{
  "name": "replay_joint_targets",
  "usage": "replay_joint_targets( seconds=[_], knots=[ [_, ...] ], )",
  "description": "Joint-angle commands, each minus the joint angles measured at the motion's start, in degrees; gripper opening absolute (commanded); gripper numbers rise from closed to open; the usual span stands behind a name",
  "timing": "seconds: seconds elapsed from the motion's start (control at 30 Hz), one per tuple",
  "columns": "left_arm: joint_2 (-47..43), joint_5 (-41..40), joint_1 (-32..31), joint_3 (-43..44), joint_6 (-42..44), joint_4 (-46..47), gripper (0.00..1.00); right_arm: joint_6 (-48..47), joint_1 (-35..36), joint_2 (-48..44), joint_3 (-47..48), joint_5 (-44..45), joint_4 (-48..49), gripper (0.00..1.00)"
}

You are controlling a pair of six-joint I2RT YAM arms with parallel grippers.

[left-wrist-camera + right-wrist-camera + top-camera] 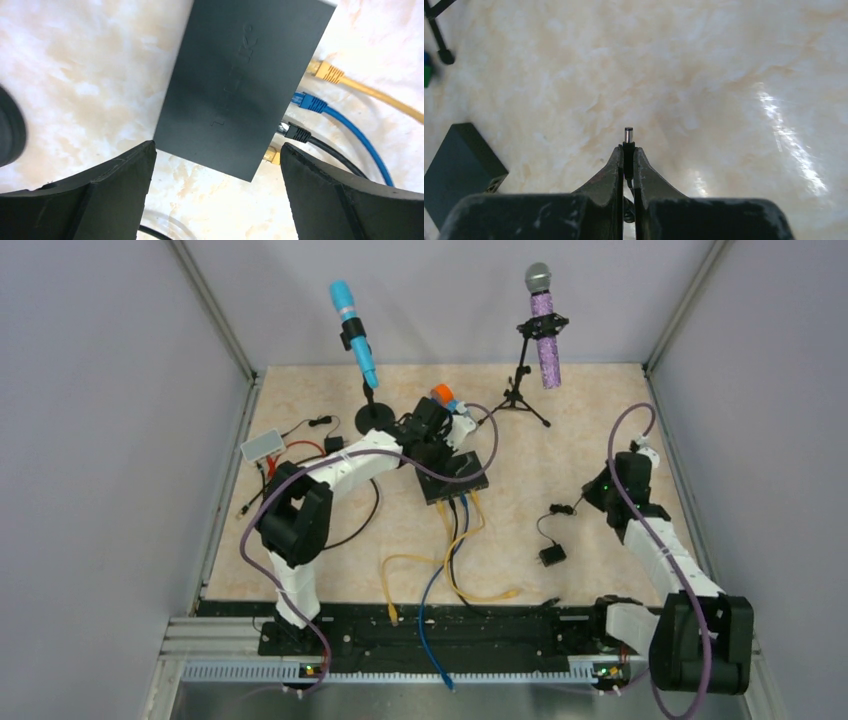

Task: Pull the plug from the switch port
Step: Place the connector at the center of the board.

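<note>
Right pincer (pixel 629 152): clenched on the plug (pixel 628 135), a small barrel connector whose metal tip stands just proud of the fingertips. The plug hangs in the air over bare table (pixel 600 410), well apart from the switch (pixel 240 85). I cannot pick out the switch port it belongs to.

Left pincer (pixel 217 150): released, jaws spread wide, hovering over the near end of the switch and touching nothing. Along one edge of the switch sit a yellow cable (pixel 360 87), a blue cable (pixel 345 120), a black cable (pixel 325 145) and a second yellow connector, all seated.

Judgement: extraction looks done, and what remains is putting the plug down.
- Hold the clench firm; the grip is only on the collar, so a slack squeeze could let it pivot.
- Mind the lead trailing below the fingers. Move gently so it does not drag the black cube (pixel 551 555).
- Lower onto bare table, away from the cable loops, then let go.

Surface: beige marbled sheet, glossy, with a bright glare streak in the right wrist view. It is probably slippery, so the switch may slide if nudged.

Room: plain grey walls and metal corner rails. A blue microphone (pixel 352 330) and a purple microphone (pixel 543 325) stand at the far side. A white box (pixel 262 445) lies at the left.
</note>
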Motion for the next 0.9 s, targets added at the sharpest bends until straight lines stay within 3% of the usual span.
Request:
replay_joint_targets(
  seconds=[0.0, 0.17, 0.43, 0.6, 0.87],
  knots=[
    [-8.6, 0.5, 0.0, -1.4, -2.9, 4.9, 0.99, 0.5, -8.8, 2.2, 3.6, -1.6, -3.3, 0.00],
    [-15.7, -1.4, 0.1, -8.7, -5.4, 8.0, 0.99, 2.3, -17.3, 8.2, 7.0, -13.2, 1.0, 0.00],
    [-22.8, -1.3, 0.0, -17.1, -8.7, 9.8, 0.99, 0.0, -17.7, 19.6, 23.2, -17.6, -0.3, 0.00],
    [-24.2, -0.4, 0.0, -18.8, -9.8, 10.0, 0.99, -1.0, -17.6, 31.0, 30.2, -30.3, -1.4, 0.01],
    [-23.8, 1.7, 0.0, -18.3, -9.8, 9.5, 0.99, -3.7, -13.8, 38.4, 30.4, -25.8, -4.1, 0.06]
  ],
)
